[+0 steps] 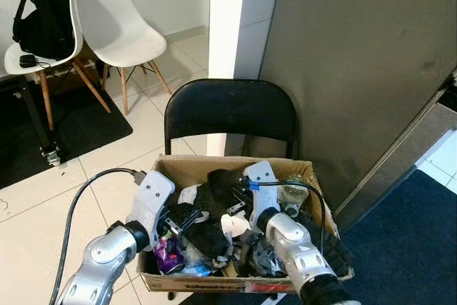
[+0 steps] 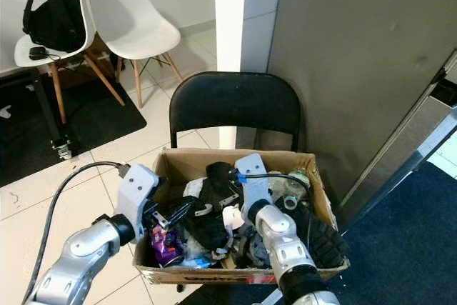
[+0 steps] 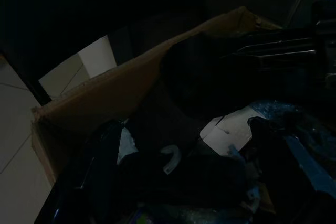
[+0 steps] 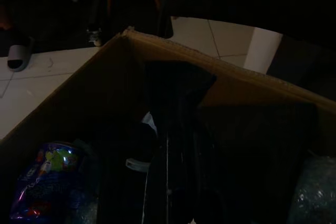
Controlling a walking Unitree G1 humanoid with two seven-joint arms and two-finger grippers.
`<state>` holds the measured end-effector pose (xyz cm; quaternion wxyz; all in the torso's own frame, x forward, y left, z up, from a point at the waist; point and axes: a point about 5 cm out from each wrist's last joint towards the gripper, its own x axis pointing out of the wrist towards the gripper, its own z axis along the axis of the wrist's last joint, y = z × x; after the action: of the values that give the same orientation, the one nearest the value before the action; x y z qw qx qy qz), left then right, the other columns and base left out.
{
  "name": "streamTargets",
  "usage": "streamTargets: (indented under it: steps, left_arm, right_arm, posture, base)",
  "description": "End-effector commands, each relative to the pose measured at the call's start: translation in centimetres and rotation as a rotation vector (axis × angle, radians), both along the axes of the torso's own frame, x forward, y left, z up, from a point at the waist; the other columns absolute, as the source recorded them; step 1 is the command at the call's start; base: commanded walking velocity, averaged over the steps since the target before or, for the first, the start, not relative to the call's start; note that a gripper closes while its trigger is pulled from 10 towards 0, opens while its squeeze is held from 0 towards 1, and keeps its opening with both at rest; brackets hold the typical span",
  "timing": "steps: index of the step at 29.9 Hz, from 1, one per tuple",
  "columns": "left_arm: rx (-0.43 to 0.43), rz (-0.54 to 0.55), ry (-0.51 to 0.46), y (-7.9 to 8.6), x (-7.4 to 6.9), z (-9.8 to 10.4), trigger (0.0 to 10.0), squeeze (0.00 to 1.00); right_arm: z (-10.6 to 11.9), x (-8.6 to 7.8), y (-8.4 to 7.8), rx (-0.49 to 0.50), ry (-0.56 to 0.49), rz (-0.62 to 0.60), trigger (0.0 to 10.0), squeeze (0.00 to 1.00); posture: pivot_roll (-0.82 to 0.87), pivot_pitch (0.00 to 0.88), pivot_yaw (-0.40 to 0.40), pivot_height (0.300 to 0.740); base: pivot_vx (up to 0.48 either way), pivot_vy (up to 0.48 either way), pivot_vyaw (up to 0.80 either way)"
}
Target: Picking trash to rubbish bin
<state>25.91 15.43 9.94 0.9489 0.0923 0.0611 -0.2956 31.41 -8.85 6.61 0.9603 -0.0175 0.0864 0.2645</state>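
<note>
Behind the brown cardboard box (image 1: 300,169) at lower centre stands a black folding chair (image 1: 230,112); white shell chairs (image 1: 118,23) occupy the upper left. Both grippers hover over the box's heaped trash, a purple crinkled wrapper (image 1: 168,253) just below the left gripper (image 1: 184,221); the right gripper (image 1: 227,189) touches black cloth (image 1: 214,208); whether either is clenched, I cannot tell.

On my feed both arms are silver, built of rounded jointed segments with black bands at the joints, and each wrist carries a flat pale grey housing behind its black fingers. The left gripper (image 1: 180,221) has long black fingers with small metal fittings near their base, and a thick black cable loops from behind its housing back along the forearm. The right gripper (image 1: 230,196) shows a blue fitting on its housing where a thinner black cable arcs back toward the forearm, whose lowest segment is black.
</note>
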Motion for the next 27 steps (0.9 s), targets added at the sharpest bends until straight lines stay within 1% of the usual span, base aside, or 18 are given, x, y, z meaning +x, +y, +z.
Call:
streamTargets:
  steps: [1, 3, 4, 5, 8, 9, 10, 11, 13, 14, 15, 16, 17, 19, 20, 21, 23, 27]
  left_arm:
    - [0.006, 0.008, 0.011, 0.6, -0.2, 0.0, 10.0, 0.0]
    - [0.004, 0.013, 0.011, 0.7, -0.2, 0.0, 10.0, 0.0]
    - [0.003, 0.015, 0.011, 0.8, -0.2, 0.0, 10.0, 0.0]
    - [0.002, 0.011, 0.013, 0.9, -0.2, 0.1, 10.0, 0.0]
    - [-0.001, 0.037, 0.006, 1.3, -0.1, 0.3, 10.0, 0.0]
    - [-0.001, 0.037, 0.006, 1.3, -0.1, 0.3, 10.0, 0.0]
    - [-0.01, 0.054, -0.001, 1.4, 0.1, 0.5, 10.0, 0.0]
    - [-0.029, 0.099, -0.018, 1.6, 0.4, 0.7, 10.0, 0.0]
    - [-0.051, 0.153, -0.036, 1.9, 0.7, 1.1, 10.0, 0.0]
    - [-0.067, 0.175, -0.036, 2.1, 0.8, 1.1, 10.0, 0.0]
    - [-0.067, 0.175, -0.036, 2.1, 0.8, 1.1, 10.0, 0.0]
    - [-0.11, 0.242, -0.037, 2.5, 1.2, 1.4, 10.0, 0.0]
    - [-0.177, 0.353, -0.065, 3.0, 1.7, 2.0, 10.0, 0.0]
    - [-0.165, 0.469, -0.071, 3.7, 2.2, 1.9, 10.0, 0.0]
    - [-0.157, 0.526, -0.061, 4.2, 2.2, 1.6, 10.0, 0.0]
    - [-0.126, 0.589, -0.053, 4.6, 2.1, 1.1, 10.0, 0.0]
    - [-0.122, 0.576, -0.054, 4.3, 1.9, 1.0, 10.0, 0.0]
    - [-0.14, 0.542, -0.074, 3.7, 1.5, 1.2, 10.0, 0.0]
  right_arm:
    - [-0.4, -0.1, 0.2, 0.002, 0.024, 0.03, 10.0, 0.0]
    - [-0.5, -0.1, 0.3, 0.007, 0.037, 0.044, 10.0, 0.0]
    - [-0.6, -0.3, 0.6, 0.025, 0.057, 0.076, 10.0, 0.31]
    - [-0.6, -0.4, 0.7, 0.037, 0.071, 0.099, 10.0, 1.0]
    - [-0.6, -0.8, 1.0, 0.064, 0.084, 0.16, 10.0, 1.0]
    - [-0.6, -0.8, 1.0, 0.064, 0.084, 0.16, 10.0, 1.0]
    - [-0.3, -0.6, 0.8, 0.109, 0.077, 0.121, 10.0, 1.0]
    - [0.5, -0.2, 0.3, 0.241, 0.079, 0.037, 10.0, 0.72]
    - [1.3, 0.3, -0.2, 0.399, 0.085, -0.05, 10.0, 0.72]
    - [1.4, 0.3, -0.4, 0.449, 0.088, -0.075, 10.0, 0.0]
    - [1.4, 0.3, -0.4, 0.449, 0.088, -0.075, 10.0, 0.0]
    - [1.6, 0.5, -1.3, 0.474, 0.063, -0.141, 10.0, 0.0]
    - [1.6, 0.5, -3.3, 0.497, 0.038, -0.294, 10.0, 0.0]
    - [1.5, 0.3, -5.0, 0.464, 0.005, -0.42, 10.0, 0.0]
    - [1.4, 0.1, -5.5, 0.394, -0.024, -0.437, 10.0, 0.0]
    - [1.5, -0.5, -5.6, 0.264, -0.089, -0.415, 10.0, 0.0]
    - [1.8, -0.9, -5.6, 0.223, -0.127, -0.412, 10.0, 0.0]
    - [2.2, -1.4, -5.7, 0.247, -0.146, -0.44, 10.0, 0.0]
  posture:
    - [0.01, 0.104, -0.02, 0.74]
    - [0.01, 0.104, -0.02, 0.74]
    - [0.01, 0.111, -0.02, 0.74]
    - [0.01, 0.111, -0.02, 0.74]
    - [0.02, 0.116, -0.014, 0.74]
    - [0.02, 0.116, -0.014, 0.74]
    - [0.02, 0.119, -0.017, 0.74]
    - [0.02, 0.117, -0.016, 0.74]
    - [0.02, 0.117, -0.016, 0.74]
    - [0.02, 0.117, -0.01, 0.74]
    - [0.02, 0.117, -0.01, 0.74]
    - [0.01, 0.12, -0.006, 0.74]
    - [0.01, 0.124, -0.009, 0.74]
    - [0.01, 0.125, -0.01, 0.74]
    - [0.0, 0.122, 0.0, 0.74]
    - [0.0, 0.123, 0.001, 0.74]
    - [0.0, 0.124, 0.002, 0.74]
    - [-0.01, 0.121, 0.004, 0.74]
  base:
    - [0.0, 0.0, 0.0]
    - [0.0, 0.0, 0.0]
    - [0.0, 0.0, 0.0]
    - [0.0, 0.0, 0.0]
    - [0.0, 0.0, 0.0]
    - [0.0, 0.0, 0.0]
    - [0.0, 0.0, 0.0]
    - [0.0, 0.0, 0.0]
    - [0.0, 0.0, 0.0]
    - [0.0, 0.0, 0.0]
    - [0.0, 0.0, 0.0]
    - [0.0, 0.0, 0.0]
    - [0.0, 0.0, 0.0]
    - [0.0, 0.0, 0.0]
    - [0.0, 0.0, 0.0]
    - [0.0, 0.0, 0.0]
    - [0.0, 0.0, 0.0]
    - [0.0, 0.0, 0.0]
